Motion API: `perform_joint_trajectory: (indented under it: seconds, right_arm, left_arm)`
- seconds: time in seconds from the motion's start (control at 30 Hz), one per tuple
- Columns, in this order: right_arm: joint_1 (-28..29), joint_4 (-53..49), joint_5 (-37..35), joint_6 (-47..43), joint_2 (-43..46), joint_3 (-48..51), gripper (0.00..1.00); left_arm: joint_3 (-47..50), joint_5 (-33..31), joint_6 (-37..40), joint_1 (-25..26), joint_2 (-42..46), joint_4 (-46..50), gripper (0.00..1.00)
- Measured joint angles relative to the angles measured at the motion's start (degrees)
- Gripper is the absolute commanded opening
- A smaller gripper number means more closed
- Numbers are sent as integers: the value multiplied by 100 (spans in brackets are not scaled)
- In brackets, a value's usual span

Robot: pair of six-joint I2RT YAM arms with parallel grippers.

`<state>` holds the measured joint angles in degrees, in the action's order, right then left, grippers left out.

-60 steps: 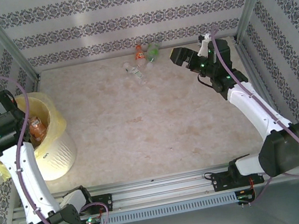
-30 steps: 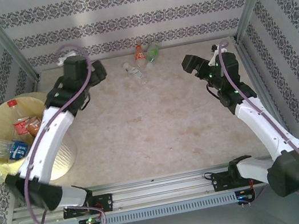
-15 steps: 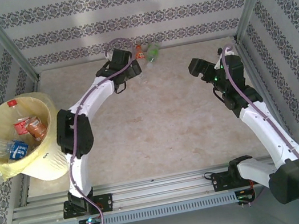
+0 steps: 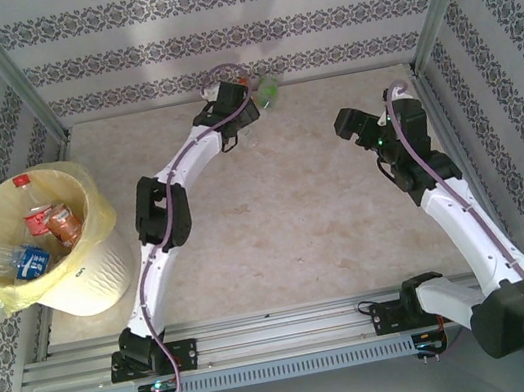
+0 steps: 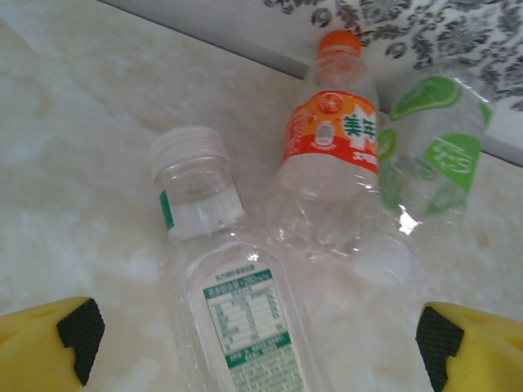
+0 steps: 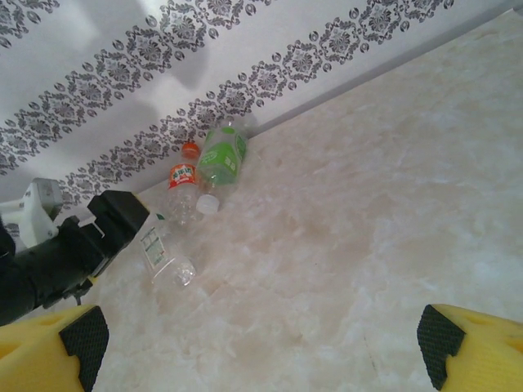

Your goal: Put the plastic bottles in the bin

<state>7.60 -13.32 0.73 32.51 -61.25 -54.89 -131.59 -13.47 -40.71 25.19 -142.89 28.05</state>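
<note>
Your left hand [image 5: 256, 339] hangs with its fingers spread full wide and empty. Directly beneath it, between the fingers, the clear bottle [image 5: 245, 327] lies on the table [image 5: 73, 122], its cap pointing ahead and leftward. That bottle looks thin and crumpled, so I judge a squeeze will crush it rather than seat it. If you close too near its rounded shoulder, it may squirt forward out of the grip.

Just ahead and right, the orange bottle [image 5: 331, 135] and green bottle [image 5: 429, 155] lie side by side, the green one's cap end close to the clear bottle's flank. Your right-side finger would sweep toward that spot as it closes and could catch the green bottle, dragging two at once or knocking both away.

Beyond them stands the wall [image 5: 392, 24]; a descent pitched forward would jam the pile against it. Far behind and left of the hand sits the bin [image 4: 93, 276], so a slack grip risks a drop on the long carry.

Your right hand [image 6: 257, 339], also wide open and empty, hovers well off to the right.
</note>
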Motion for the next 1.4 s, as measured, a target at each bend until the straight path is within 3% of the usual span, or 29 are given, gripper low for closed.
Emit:
perform_joint_trajectory:
  seconds: [0.3,0.47,0.97,1.4]
  right_arm:
    - [-37,-208,-142,-149,356,-7,98]
    - [-74,-330,-179,-190,450,-11,98]
    - [-74,-540,-225,-251,610,-11,98]
    - [-74,-535,-48,-254,728,-61,98]
  left_arm:
    - [-1453,-186,0,70,-1143,645,99]
    - [-1567,-376,17,66,-1401,855,95]
    - [-1593,-203,407,20,-1425,828,60]
    - [216,-155,782,20,-177,179,49]
